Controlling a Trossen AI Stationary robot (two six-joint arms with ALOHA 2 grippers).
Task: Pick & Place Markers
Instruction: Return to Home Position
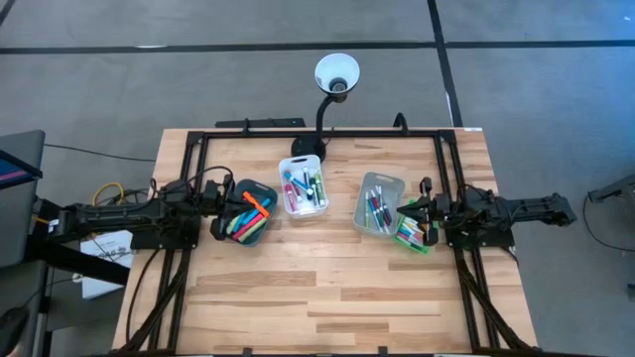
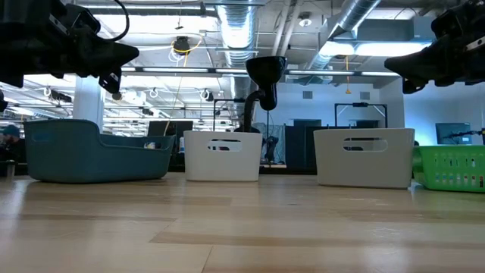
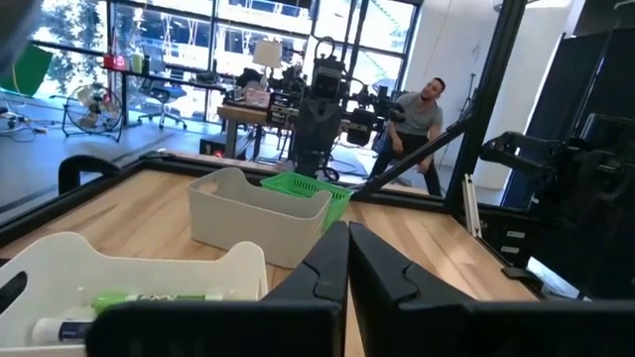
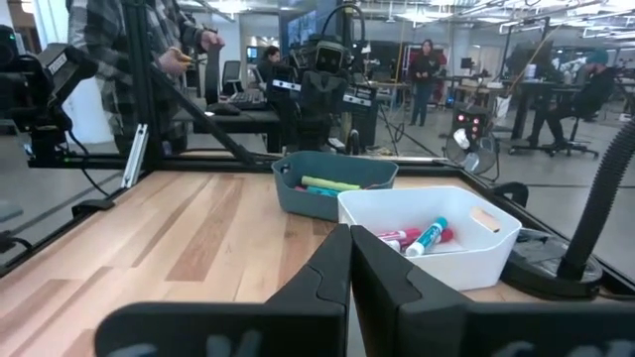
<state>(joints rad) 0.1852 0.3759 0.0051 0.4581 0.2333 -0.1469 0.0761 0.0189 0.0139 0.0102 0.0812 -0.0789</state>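
Note:
Markers lie in several small bins on the wooden table: a teal bin (image 1: 248, 211), a white bin (image 1: 303, 185), a grey bin (image 1: 380, 203) and a green bin (image 1: 412, 236). My left gripper (image 1: 223, 205) hovers level over the teal bin's left end, shut and holding nothing (image 3: 347, 260). My right gripper (image 1: 422, 213) hovers level at the grey and green bins' right side, also shut and holding nothing (image 4: 349, 263). The right wrist view shows markers (image 4: 427, 238) in the white bin and a yellow-green one (image 4: 332, 184) in the teal bin. In the low view both grippers (image 2: 114, 57) (image 2: 402, 64) hang well above the bins.
A desk lamp (image 1: 337, 74) stands at the table's far edge, behind the white bin. A black rail frame (image 1: 317, 134) runs along the far edge and down both sides. Bare wood (image 1: 317, 297) fills the near half of the table. People (image 4: 129, 50) stand in the room beyond.

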